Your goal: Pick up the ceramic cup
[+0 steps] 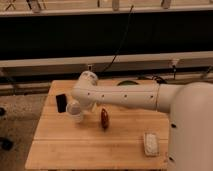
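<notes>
My tool (84, 110) hovers low over the left of the table (55, 150), fingers apart to take the wide rim. The ceramic cup (76, 113) stands just below it, not gripped.

Wood table (60, 150): wht cup (75, 113), green bowl (127, 83), red-brown obj (104, 119), wht pad (150, 143).
</notes>
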